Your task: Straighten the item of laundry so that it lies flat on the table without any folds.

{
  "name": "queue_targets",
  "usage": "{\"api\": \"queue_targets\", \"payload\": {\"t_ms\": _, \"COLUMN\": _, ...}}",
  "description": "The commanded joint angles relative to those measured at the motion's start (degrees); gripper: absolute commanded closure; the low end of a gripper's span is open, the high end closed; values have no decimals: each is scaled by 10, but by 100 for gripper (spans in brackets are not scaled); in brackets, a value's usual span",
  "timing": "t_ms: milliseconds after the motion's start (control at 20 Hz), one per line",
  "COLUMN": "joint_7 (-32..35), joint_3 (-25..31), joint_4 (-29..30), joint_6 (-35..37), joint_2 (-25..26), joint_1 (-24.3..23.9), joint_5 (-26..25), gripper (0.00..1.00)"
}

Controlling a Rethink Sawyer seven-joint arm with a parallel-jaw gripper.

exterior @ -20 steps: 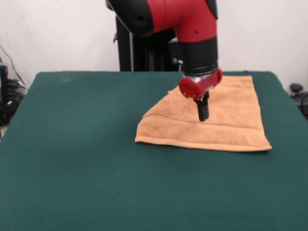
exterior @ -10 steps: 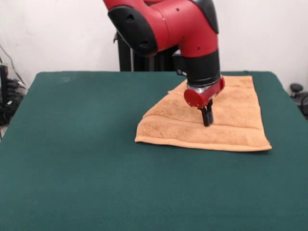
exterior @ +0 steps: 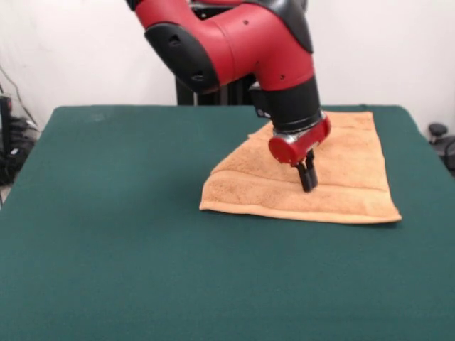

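Observation:
The orange-tan terry towel (exterior: 341, 170) lies on the dark green table (exterior: 128, 249) at the right of the front view. Its left part is folded over, which leaves a diagonal edge running from the top middle down to the front left corner. A woven band runs along its near edge. My gripper (exterior: 308, 186) hangs from the red and black arm and points down with its tips at or just above the towel's surface, near the towel's middle. The black fingers are close together and look shut, with nothing seen between them.
The robot's black pedestal (exterior: 213, 89) stands behind the table's far edge. Cables and dark equipment (exterior: 11, 142) sit off the table at the left. A dark object (exterior: 441, 135) shows past the right edge.
The arm has leaned further over the table and the gripper has moved slightly down and toward the towel's near edge. The towel has not shifted.

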Motion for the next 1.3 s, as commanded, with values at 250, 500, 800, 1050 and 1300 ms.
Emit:
{"api": "queue_targets", "payload": {"t_ms": 250, "joint_7": -96, "joint_3": 157, "joint_4": 64, "joint_6": -15, "joint_2": -32, "joint_1": -65, "joint_5": -26, "gripper": 100}}
{"api": "queue_targets", "payload": {"t_ms": 500, "joint_7": -79, "joint_3": 159, "joint_4": 64, "joint_6": 9, "joint_2": -43, "joint_1": -61, "joint_5": -25, "gripper": 100}}
{"api": "queue_targets", "payload": {"t_ms": 800, "joint_7": -71, "joint_3": 139, "joint_4": 54, "joint_6": 37, "joint_2": -36, "joint_1": -40, "joint_5": -24, "gripper": 100}}
{"api": "queue_targets", "payload": {"t_ms": 1050, "joint_7": -59, "joint_3": 103, "joint_4": 32, "joint_6": 44, "joint_2": -29, "joint_1": -12, "joint_5": -39, "gripper": 100}}
{"api": "queue_targets", "payload": {"t_ms": 1300, "joint_7": -55, "joint_3": 74, "joint_4": 14, "joint_6": 56, "joint_2": -16, "joint_1": 8, "joint_5": -49, "gripper": 100}}
